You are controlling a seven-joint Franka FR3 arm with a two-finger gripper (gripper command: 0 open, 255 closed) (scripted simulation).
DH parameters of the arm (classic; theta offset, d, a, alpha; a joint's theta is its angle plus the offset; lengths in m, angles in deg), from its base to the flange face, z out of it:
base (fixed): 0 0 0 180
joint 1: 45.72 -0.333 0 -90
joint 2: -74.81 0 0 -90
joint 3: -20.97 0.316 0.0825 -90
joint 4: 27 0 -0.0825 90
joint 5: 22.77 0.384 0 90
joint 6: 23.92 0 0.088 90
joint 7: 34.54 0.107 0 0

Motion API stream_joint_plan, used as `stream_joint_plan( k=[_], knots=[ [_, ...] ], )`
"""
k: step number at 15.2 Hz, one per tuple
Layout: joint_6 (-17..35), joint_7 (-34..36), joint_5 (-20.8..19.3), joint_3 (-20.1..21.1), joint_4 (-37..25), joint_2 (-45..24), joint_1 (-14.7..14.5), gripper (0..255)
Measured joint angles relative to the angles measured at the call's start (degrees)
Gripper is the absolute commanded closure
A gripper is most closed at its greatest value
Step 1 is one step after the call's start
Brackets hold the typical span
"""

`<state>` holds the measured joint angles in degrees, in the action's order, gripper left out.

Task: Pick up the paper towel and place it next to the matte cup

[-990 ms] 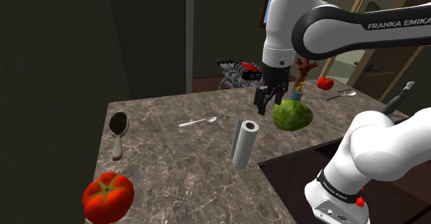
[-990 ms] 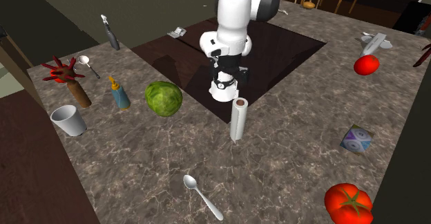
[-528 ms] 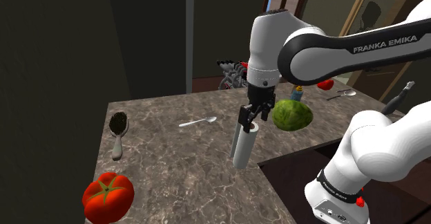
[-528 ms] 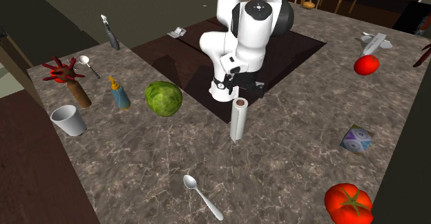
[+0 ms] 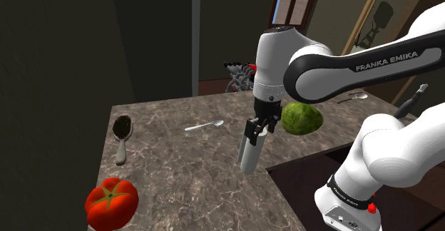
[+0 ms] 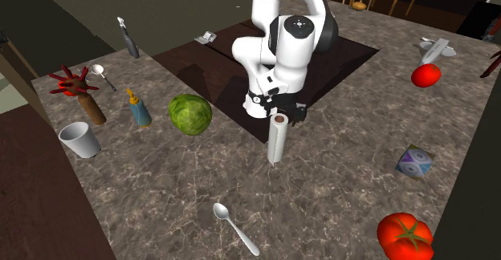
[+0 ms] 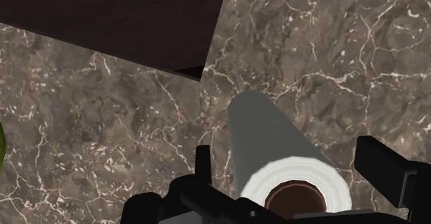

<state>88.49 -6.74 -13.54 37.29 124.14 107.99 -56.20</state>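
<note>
We're seeing the jaws spread apart, straddling the top of the upright paper towel [image 7: 273, 136] without squeezing it, cabbage [image 5: 301, 117] nearby.

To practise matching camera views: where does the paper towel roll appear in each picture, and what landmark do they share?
Shoulder view: paper towel roll upright at centre, beside the dark brown panel.
Second exterior view: roll at centre, just below that panel's corner.
Wrist view: roll inside the open tool, panel beyond it.
Shared landmark: the dark brown panel.
</note>
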Motion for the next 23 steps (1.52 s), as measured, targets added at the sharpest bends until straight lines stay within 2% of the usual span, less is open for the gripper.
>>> stream_joint_plan(
  k=[4,5,15,23],
  knots=[
    [0.2,0.0,0.0,0.0,0.1,-0.1,0.0,0],
    [0.2,0.0,0.0,0.0,0.1,-0.1,0.0,255],
    [0.2,0.0,0.0,0.0,0.1,-0.1,0.0,255],
    [-5.9,0.0,-0.4,-0.8,-4.1,1.9,0.1,255]
  ],
)
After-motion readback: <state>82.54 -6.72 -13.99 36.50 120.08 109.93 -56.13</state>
